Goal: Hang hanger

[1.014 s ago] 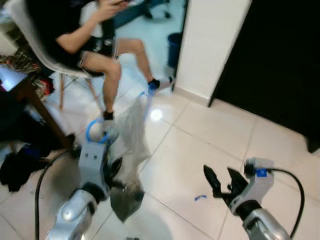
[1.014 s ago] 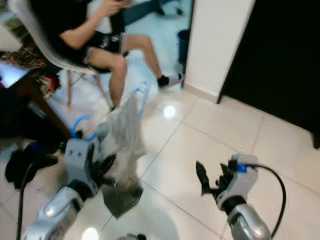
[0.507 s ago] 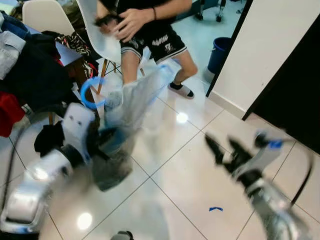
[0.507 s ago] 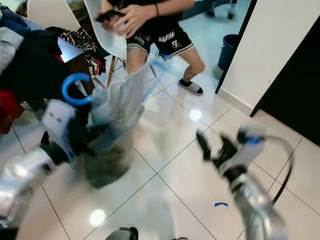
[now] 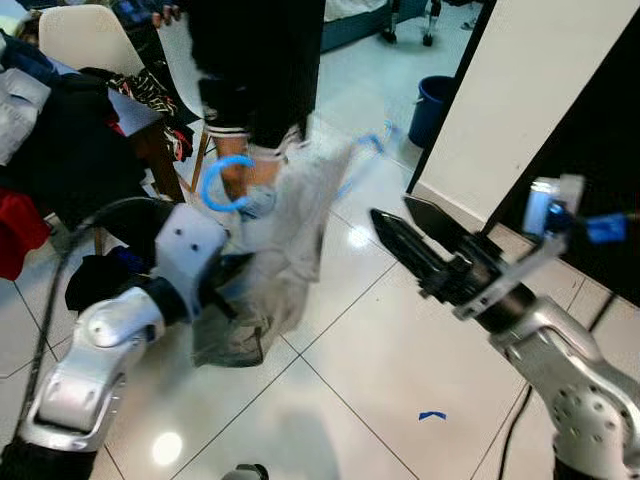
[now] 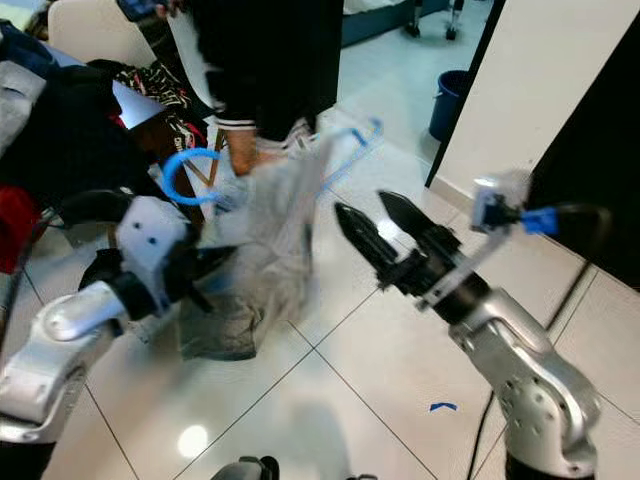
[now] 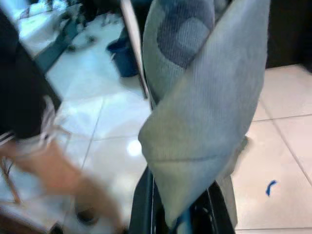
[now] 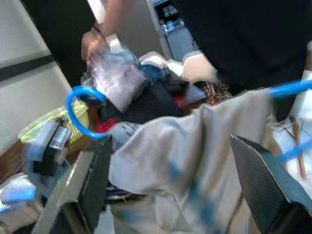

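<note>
The left gripper (image 5: 225, 285) is clamped on a blue plastic hanger (image 5: 228, 183) that carries a pale grey garment (image 5: 290, 250); its black fingers are pressed onto the cloth and the hanger beneath it, as the left wrist view shows with fabric draped over them. The hanger's hook curls up above the gripper, and the far end of its blue bar pokes out past the garment toward a white wall (image 5: 490, 100). The right gripper (image 5: 410, 235) is raised near the garment with its two long fingers spread and nothing between them; in its wrist view the garment shows between the fingers (image 8: 80, 187) and the blue hook beyond the left finger's tip. A person (image 5: 255, 60) in dark clothes stands just behind the hanger, beside a chair (image 5: 80, 35) and a table heaped with clothes (image 5: 50, 130). The hanger is picked up and carried, but no rail or rod is visible, so the hanging itself seems wholly left to do
</note>
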Motion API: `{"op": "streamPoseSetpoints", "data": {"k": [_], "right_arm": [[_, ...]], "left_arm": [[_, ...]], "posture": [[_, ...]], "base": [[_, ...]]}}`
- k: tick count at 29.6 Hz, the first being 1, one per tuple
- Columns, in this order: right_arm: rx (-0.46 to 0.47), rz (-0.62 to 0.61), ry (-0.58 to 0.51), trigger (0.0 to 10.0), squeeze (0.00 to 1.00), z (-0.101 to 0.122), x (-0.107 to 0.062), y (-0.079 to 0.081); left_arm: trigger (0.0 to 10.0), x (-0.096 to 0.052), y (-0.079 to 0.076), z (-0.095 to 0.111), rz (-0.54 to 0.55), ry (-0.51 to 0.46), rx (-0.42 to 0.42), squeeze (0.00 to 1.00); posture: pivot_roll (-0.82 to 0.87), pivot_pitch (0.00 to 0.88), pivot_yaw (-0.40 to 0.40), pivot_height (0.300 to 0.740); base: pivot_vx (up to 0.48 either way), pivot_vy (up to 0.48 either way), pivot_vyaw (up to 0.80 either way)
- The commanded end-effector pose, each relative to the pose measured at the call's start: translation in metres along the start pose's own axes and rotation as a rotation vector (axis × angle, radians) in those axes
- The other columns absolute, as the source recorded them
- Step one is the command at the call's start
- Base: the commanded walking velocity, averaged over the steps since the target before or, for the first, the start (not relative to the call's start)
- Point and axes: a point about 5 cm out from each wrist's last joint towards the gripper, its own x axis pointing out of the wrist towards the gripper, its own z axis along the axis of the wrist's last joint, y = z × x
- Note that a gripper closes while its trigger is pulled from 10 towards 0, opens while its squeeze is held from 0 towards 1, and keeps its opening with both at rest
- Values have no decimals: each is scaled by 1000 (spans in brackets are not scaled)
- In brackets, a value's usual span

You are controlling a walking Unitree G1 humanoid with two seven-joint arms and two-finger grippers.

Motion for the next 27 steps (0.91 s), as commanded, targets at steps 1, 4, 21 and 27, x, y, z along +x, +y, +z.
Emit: {"op": "streamPoseSetpoints", "data": {"k": [1, 4, 21, 27], "right_arm": [[-18, -6, 33, 10000, 0, -2, 1, 3], [-52, -66, 110, 10000, 1000, -10, 15, 4], [-6, -350, 191, 10000, 0, -13, 24, -16], [172, -263, 48, 10000, 0, 2, 28, -8]], "left_arm": [[10000, 1, -2, 4, -17, -13, 41, 0], [10000, 6, -4, 7, -18, -20, 102, 0], [10000, 24, -14, 9, 110, -39, 349, 0], [10000, 24, -13, 6, 129, -32, 393, 0]], "posture": [[68, 186, -56, 740], [67, 187, -55, 740], [55, 193, -45, 740], [54, 191, -46, 740]], "base": [[0, 0, 0], [0, 0, 0], [0, 0, 0], [0, 0, 0]]}}
